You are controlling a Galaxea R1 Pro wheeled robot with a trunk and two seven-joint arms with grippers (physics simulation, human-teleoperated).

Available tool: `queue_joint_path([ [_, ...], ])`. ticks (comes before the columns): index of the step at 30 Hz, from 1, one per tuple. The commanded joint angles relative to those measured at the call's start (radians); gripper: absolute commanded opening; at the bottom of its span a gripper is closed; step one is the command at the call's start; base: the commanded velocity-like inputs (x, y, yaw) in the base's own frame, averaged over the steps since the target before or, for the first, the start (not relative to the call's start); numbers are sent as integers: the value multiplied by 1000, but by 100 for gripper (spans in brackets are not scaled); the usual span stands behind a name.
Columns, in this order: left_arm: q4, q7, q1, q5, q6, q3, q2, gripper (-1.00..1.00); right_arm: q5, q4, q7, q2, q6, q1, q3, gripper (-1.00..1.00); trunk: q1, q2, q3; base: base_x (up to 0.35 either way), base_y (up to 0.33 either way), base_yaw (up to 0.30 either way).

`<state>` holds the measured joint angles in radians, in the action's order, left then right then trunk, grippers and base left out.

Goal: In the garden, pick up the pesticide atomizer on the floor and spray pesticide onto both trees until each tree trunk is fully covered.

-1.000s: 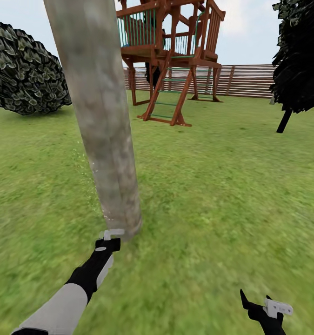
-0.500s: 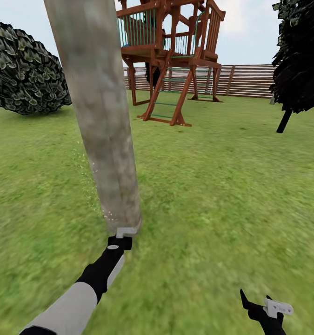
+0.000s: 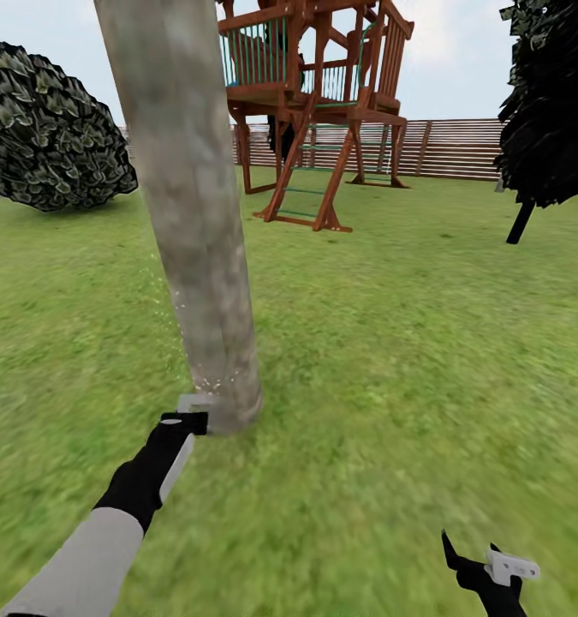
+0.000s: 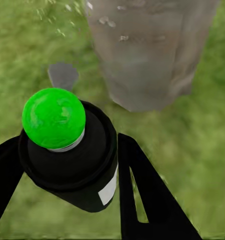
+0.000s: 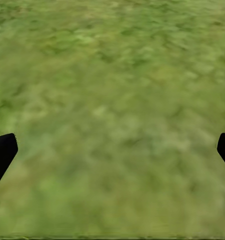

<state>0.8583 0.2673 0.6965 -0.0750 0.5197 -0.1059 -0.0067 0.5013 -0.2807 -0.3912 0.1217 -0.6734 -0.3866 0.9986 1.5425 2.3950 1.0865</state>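
Observation:
A thick grey-beige tree trunk [image 3: 194, 223] rises from the grass just left of centre. My left gripper [image 3: 191, 410] is at the left side of its base, shut on the pesticide atomizer [image 4: 72, 160], a black bottle with a bright green ball on top [image 4: 53, 117]. In the left wrist view the trunk's foot [image 4: 147, 50] stands just beyond the bottle, with pale specks on its bark. My right gripper [image 3: 494, 567] hangs low at the right, open over bare grass [image 5: 112, 100], its dark fingertips [image 5: 2, 152] spread wide.
A brown wooden play tower [image 3: 318, 103] with a ladder stands behind the trunk, in front of a slatted fence [image 3: 451, 147]. A round dark bush [image 3: 49, 128] is at the far left, and a dark-leaved plant [image 3: 550, 103] on a thin stem at the right. Lawn lies all around.
My left arm swung right along the trunk's base, then back left and slightly farther away, the atomizer still in it. The head view shifted a little. The right gripper has not moved.

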Motion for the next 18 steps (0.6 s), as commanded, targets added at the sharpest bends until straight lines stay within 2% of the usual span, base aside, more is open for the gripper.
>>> queue_joint_path([
  [1, 30, 0, -1, -3, 19, 2, -4, -100, 0, 0, 0, 0, 0, 0, 0, 100, 0, 0, 0, -116, 0, 0],
  [2, 41, 0, 1, -3, 27, 2, -17, -100, 0, 0, 0, 1, 0, 0, 0, 100, 0, 0, 0, -60, 0, 0],
  [4, 60, 3, 4, 2, 67, -7, -92, -100, -1, 0, 0, 1, 0, 0, 0, 100, 0, 0, 0, -16, 0, 0],
  [5, 90, 17, 5, 3, 79, -42, -106, -100, -1, 0, 0, 1, 0, 0, 0, 100, 0, 0, 0, -3, 0, 0],
  [6, 119, 40, 5, 4, 91, -61, -105, -100, -1, 0, 0, 1, 0, 0, 0, 100, 0, 0, 0, -1, 0, 0],
  [8, 163, 67, 5, 4, 137, -67, -93, -100, -1, 0, 0, 1, 0, 0, 0, 100, 0, 0, 0, 0, 0, 0],
  [9, 200, 74, 4, 3, 163, -58, -60, -100, -1, -1, 0, 1, 0, 0, 0, 100, 0, 0, 0, 0, 0, 0],
  [10, 230, 75, 4, -4, 175, -33, -27, -100, -1, -1, 0, 1, 0, 0, 0, 100, 0, 0, 0, 0, 0, 0],
  [11, 248, 75, 0, -5, 182, 3, -8, -100, -1, -1, 0, 1, 0, 0, 0, 100, 0, 0, 0, 0, 0, 0],
  [13, 257, 74, -7, -3, 185, 11, -12, -100, -1, -1, 0, 1, 0, 0, 0, 100, 0, 0, 0, -105, 0, 0],
  [14, 259, 71, -7, -7, 186, -8, -17, -100, -1, -1, 0, 1, 0, 0, 0, 100, 0, 0, 0, -281, 0, 0],
  [16, 260, 69, -8, -11, 193, -85, -49, -100, -1, -1, 0, 1, 0, 0, 0, 100, 0, 0, 0, -244, 0, 0],
  [18, 260, 69, -7, -11, 197, -104, -87, -100, -1, -1, 0, 1, 0, 0, 0, 100, 0, 0, 0, -64, 0, 0],
])
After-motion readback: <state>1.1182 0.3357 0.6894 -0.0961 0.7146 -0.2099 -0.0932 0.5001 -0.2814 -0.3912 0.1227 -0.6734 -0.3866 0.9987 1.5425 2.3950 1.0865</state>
